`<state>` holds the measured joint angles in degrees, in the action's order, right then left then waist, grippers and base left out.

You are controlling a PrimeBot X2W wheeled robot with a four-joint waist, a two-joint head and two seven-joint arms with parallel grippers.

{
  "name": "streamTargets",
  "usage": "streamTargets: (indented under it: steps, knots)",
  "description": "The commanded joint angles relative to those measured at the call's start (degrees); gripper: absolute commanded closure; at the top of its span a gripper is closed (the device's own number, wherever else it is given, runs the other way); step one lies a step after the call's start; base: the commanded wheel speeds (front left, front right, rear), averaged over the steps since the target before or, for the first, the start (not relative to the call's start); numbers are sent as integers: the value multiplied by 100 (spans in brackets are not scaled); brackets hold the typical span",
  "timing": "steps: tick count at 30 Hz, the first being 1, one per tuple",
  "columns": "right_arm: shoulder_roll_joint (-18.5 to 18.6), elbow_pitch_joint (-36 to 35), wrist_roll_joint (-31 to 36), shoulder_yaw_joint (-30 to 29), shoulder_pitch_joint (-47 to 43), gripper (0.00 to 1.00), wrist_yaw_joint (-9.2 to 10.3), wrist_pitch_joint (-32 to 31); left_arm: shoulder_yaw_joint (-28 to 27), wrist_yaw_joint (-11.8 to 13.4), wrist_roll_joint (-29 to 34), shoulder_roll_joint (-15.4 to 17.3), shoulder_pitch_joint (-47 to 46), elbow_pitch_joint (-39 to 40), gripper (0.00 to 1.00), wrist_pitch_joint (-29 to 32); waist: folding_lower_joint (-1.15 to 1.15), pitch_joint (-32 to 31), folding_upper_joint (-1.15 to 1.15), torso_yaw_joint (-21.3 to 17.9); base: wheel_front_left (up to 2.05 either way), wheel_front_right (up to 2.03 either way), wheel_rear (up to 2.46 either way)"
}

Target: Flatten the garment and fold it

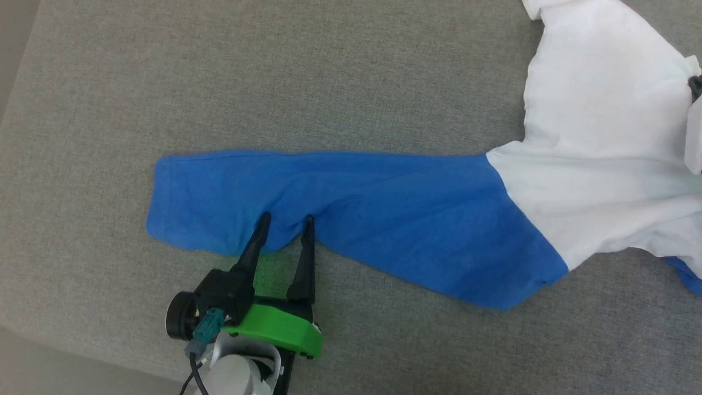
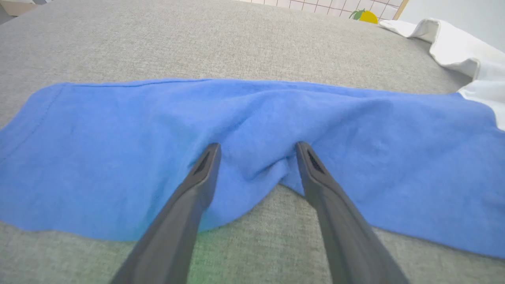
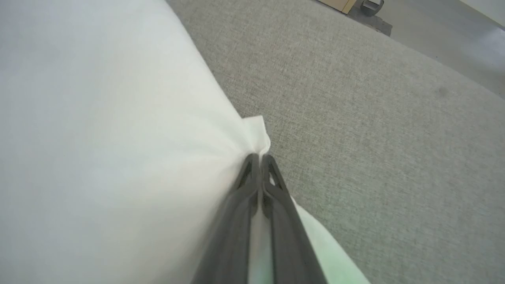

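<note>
The garment (image 1: 598, 109) lies on the grey surface, its white body at the upper right and one bright blue sleeve (image 1: 340, 203) stretched out to the left. My left gripper (image 1: 286, 223) is open, its two dark fingertips resting on the sleeve's near edge, with a small bunch of blue cloth (image 2: 256, 165) between them. In the right wrist view my right gripper (image 3: 258, 157) is shut on the garment, pinching a white edge (image 3: 258, 132) of the body. At the head view's right edge a pale forearm part (image 1: 694, 131) lies over the white cloth.
A grey fabric surface (image 1: 274, 82) carries everything; its left edge and near-left corner show in the head view. Beyond the surface's far edge, the left wrist view shows a yellow object (image 2: 369, 15) and a tiled wall. Floor and a box (image 3: 339, 4) lie beyond.
</note>
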<state>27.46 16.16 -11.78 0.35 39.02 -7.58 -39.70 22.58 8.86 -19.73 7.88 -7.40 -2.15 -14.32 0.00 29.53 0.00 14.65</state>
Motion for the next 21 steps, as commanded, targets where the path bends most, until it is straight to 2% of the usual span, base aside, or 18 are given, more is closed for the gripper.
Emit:
streamTargets:
  steps: [1,5,11,20,21]
  knots:
    - [32,68,-27,30,102,100,9,118,-31,-35,25,-11,-115,-19,0,-52,0,-51,0,-29,0,0,0]
    - [286,-121,81,10,827,100,9,741,-14,-69,53,-15,-134,3,0,-58,0,-21,0,29,0,0,0]
    - [412,7,335,268,1702,100,9,1255,64,-130,79,-77,-189,-26,0,-63,0,185,0,241,0,0,0]
    - [2,1136,998,395,1989,100,9,1389,179,-190,123,-206,-260,-112,0,-66,0,341,0,517,0,0,0]
    - [-42,1244,1049,368,1972,63,9,1370,185,-191,129,-215,-267,-117,0,-66,0,351,0,516,0,0,0]
